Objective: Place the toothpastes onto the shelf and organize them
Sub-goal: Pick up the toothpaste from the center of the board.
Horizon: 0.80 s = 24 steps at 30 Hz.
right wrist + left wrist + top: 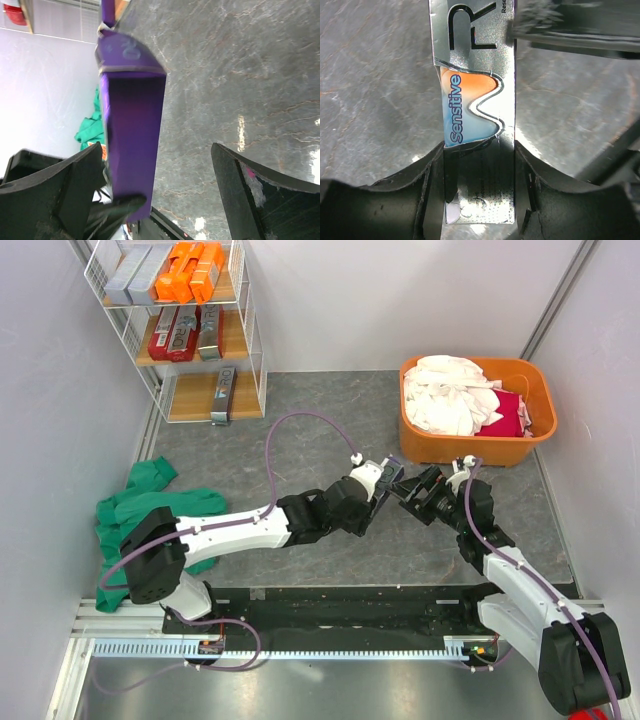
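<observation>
Toothpaste carton (475, 90), at mid-counter (320, 430) with the shelf (190, 395) at 10 o'clock, is pinched near one end by the left end effector (479, 150), the right end effector (155, 155) spread wide astride its purple side; judged light, stiff, glossy-slick and crushable, best gripped across flat long faces.

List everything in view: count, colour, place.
shelf: one, white wire with wooden boards, far left
silver-grey cartons: two, top tier, left
orange cartons: at least two, top tier, right
red cartons: two, middle tier
silver carton: one, middle tier, right of the red ones
bottom carton: one, silver with orange, overhanging the bottom tier's front
held carton: one, silver and purple, mid-table
cloth: one, green, left
tub: one, orange, far right
laundry: white and pink, in the tub
left gripper: black, shut on held carton
right gripper: black, open around its purple end
</observation>
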Motion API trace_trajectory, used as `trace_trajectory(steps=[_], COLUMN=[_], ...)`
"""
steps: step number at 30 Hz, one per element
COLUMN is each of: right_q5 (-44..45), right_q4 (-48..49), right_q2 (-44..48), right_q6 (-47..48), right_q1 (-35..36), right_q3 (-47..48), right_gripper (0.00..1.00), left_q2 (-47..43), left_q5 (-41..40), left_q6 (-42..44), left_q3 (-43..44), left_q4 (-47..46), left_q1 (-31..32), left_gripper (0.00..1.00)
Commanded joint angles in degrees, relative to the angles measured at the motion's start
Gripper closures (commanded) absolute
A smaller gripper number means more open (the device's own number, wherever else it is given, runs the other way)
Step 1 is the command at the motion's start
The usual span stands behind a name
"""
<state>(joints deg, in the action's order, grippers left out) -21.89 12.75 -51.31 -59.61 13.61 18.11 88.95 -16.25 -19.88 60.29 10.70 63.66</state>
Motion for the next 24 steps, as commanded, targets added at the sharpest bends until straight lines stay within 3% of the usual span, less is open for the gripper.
trace_trajectory(steps=[1,9,17,20,21,23,24], right_q5=[-1.1,-2.3,-3.7,-3.8,-3.9,-4.1,-4.2], right_q4=[5.1,8.3,11.9,12.4,12.6,12.7,12.8], right_q2=[0.9,1.7,3.1,3.2,3.3,3.4,3.4], right_q6=[-1.5,-2.6,-3.7,-3.8,-3.8,-3.8,-3.8], right_q1=[-0.2,-0.3,-0.2,-0.3,-0.2,-0.2,-0.2], right_q3=[-1.1,-1.9,-3.0,-3.0,-3.0,-3.0,-2.9], right_gripper=[0.02,0.11,0.57,0.65,0.66,0.69,0.69], left_q2=[-3.5,-1.9,-2.9,-3.0,-3.0,-3.3,-3.4], left_q5=[0.5,1.9,0.8,0.1,-0.4,-1.3,-2.5], left_q6=[-0.5,-0.1,0.3,0.4,0.3,-0.1,-0.5], left_q3=[0.2,1.1,0.0,-0.1,-0.1,-0.2,-0.3], left_q4=[-2.3,-2.8,-3.7,-3.6,-3.6,-3.6,-3.4], left_q1=[2.7,5.4,5.6,5.4,5.5,5.4,5.4], left_gripper=[0.62,0.61,0.56,0.48,0.36,0.22,0.11])
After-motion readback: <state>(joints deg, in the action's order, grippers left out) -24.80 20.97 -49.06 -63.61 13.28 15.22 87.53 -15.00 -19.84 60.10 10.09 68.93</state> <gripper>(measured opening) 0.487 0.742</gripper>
